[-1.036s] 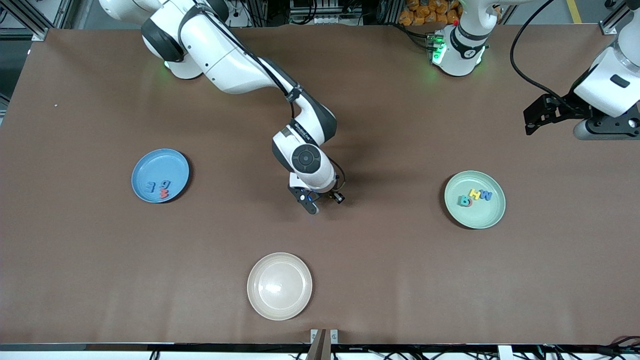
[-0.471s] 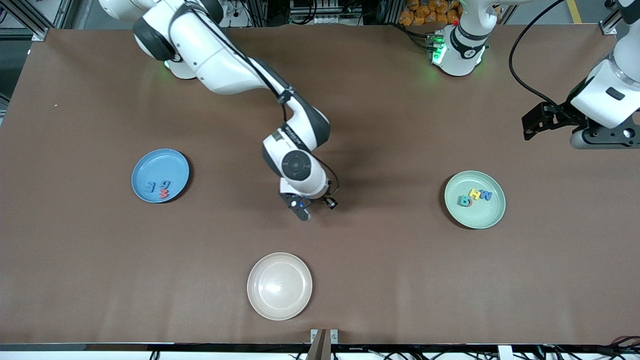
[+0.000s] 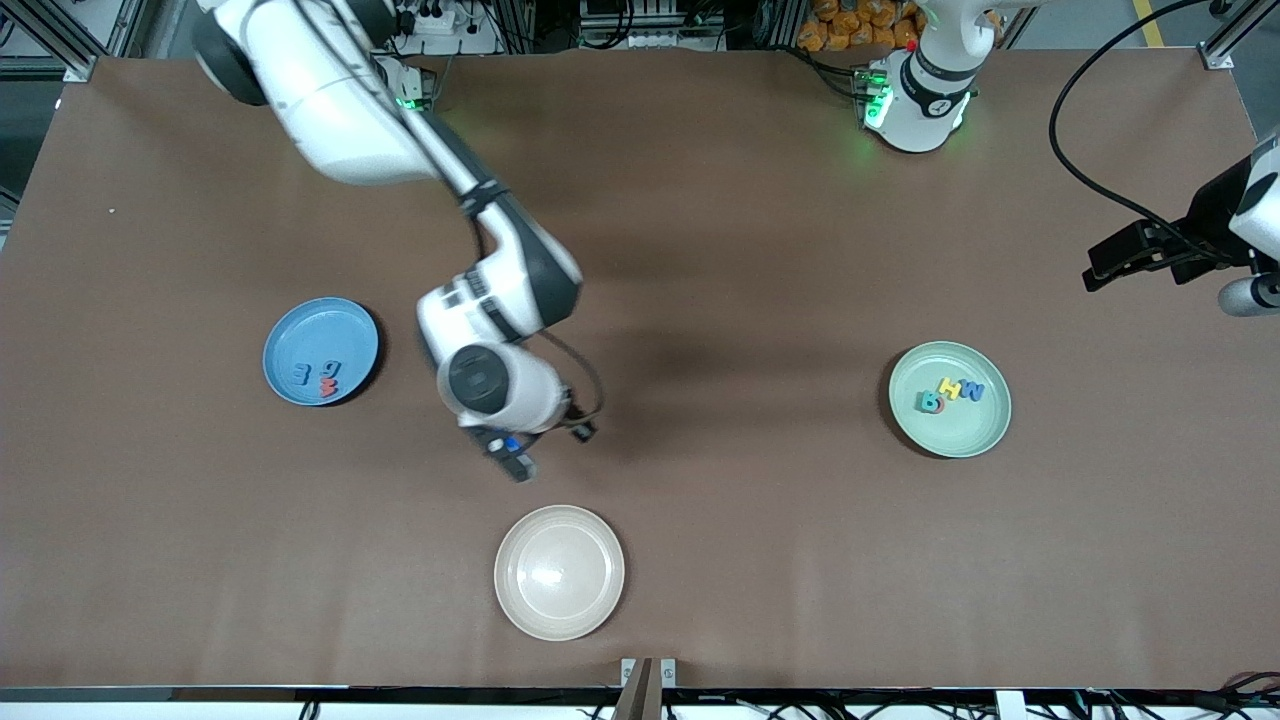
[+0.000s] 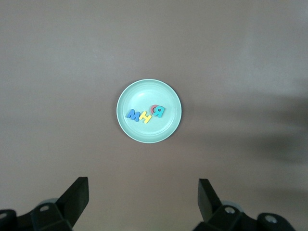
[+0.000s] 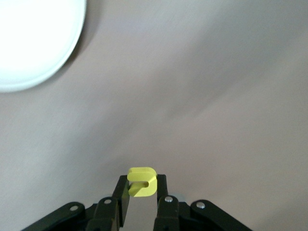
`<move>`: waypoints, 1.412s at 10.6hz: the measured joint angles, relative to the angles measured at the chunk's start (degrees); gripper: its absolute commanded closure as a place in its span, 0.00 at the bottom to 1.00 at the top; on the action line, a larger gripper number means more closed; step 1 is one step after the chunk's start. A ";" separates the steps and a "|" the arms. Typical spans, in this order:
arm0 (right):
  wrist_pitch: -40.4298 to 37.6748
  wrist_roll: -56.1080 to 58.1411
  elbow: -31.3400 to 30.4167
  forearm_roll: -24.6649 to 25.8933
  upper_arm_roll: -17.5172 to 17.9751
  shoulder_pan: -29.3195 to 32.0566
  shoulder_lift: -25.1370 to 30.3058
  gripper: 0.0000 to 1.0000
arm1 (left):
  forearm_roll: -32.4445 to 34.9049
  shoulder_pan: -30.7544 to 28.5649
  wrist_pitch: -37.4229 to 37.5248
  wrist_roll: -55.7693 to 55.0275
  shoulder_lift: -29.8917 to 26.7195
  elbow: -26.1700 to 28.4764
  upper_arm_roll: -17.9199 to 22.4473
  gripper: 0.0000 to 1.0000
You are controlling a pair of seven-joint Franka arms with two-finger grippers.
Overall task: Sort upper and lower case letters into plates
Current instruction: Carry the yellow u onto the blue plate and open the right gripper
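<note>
My right gripper hangs over bare table between the mid-blue plate and the cream plate, shut on a small yellow letter that sticks out past its fingertips. The blue plate holds three letters, blue and red. Several letters, teal, red, yellow and blue, lie in the mint green plate toward the left arm's end. My left gripper is raised high at that end of the table, open and holding nothing. In its wrist view the mint plate and its letters show between the spread fingers.
A cream-beige plate with nothing in it lies near the table's front edge and shows as a bright disc in the right wrist view. Brown table surface surrounds all three plates.
My right arm has swung with the yellow letter toward the blue plate's end and nearer the front camera. The left arm has drawn back toward the table's end edge.
</note>
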State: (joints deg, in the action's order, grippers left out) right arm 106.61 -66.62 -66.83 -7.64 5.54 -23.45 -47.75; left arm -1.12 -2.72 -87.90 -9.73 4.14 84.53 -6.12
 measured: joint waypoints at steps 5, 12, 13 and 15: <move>-9.91 24.45 -6.78 0.02 -0.18 16.05 7.05 1.00 | 4.93 1.75 -0.05 -4.14 -0.11 -0.39 -3.10 0.00; -3.98 47.91 -25.38 2.01 -4.14 25.12 16.54 1.00 | 4.95 1.70 -0.60 -4.10 -0.14 -0.48 -3.09 0.00; -0.93 51.09 -29.54 2.03 -5.25 25.65 18.30 1.00 | 4.95 1.73 -0.60 -4.07 -0.14 -0.48 -3.11 0.00; 4.81 54.97 -36.83 2.04 -6.44 26.28 20.79 1.00 | 4.95 1.73 -0.62 -4.06 -0.14 -0.48 -3.13 0.00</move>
State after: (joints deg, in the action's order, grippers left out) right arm 111.42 -11.65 -103.65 -5.60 -0.90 2.83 -26.96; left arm 3.83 -0.99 -88.52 -13.79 4.00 84.05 -9.25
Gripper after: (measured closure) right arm 0.727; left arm 0.000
